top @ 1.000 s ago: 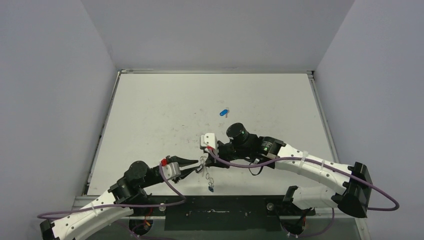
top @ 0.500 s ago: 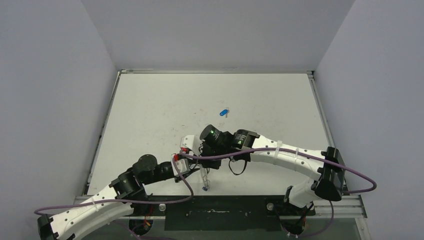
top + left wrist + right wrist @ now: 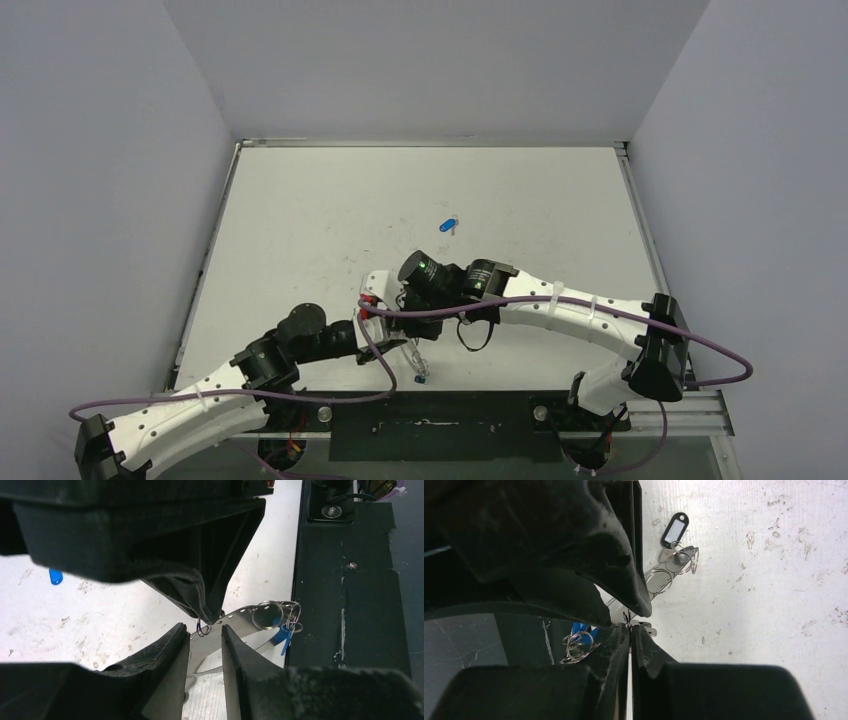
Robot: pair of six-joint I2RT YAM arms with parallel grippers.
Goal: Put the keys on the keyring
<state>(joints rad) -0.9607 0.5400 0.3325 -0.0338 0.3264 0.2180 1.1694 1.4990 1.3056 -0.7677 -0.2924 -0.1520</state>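
Observation:
The keyring (image 3: 243, 616), a thin silver band with small loops, hangs low over the table's near edge (image 3: 414, 358). My left gripper (image 3: 204, 629) is part open around its band, which spans the gap between the two fingers. My right gripper (image 3: 629, 628) comes in from above, shut on one small wire loop (image 3: 627, 617) of the keyring; its tip shows in the left wrist view (image 3: 214, 616). A blue key (image 3: 285, 636) hangs from the ring's loops (image 3: 423, 377). A black key (image 3: 673, 530) tag hangs at the other end. A loose blue key (image 3: 448, 224) lies mid-table.
The black base plate (image 3: 350, 595) runs along the table's near edge right beside the keyring. The white table (image 3: 300, 230) is scuffed. Grey walls close in the left, right and far sides. A purple cable (image 3: 520, 312) runs along my right arm.
My right arm has swung left and its gripper has stayed shut on the keyring at the left gripper. My left arm has come down slightly with the keyring.

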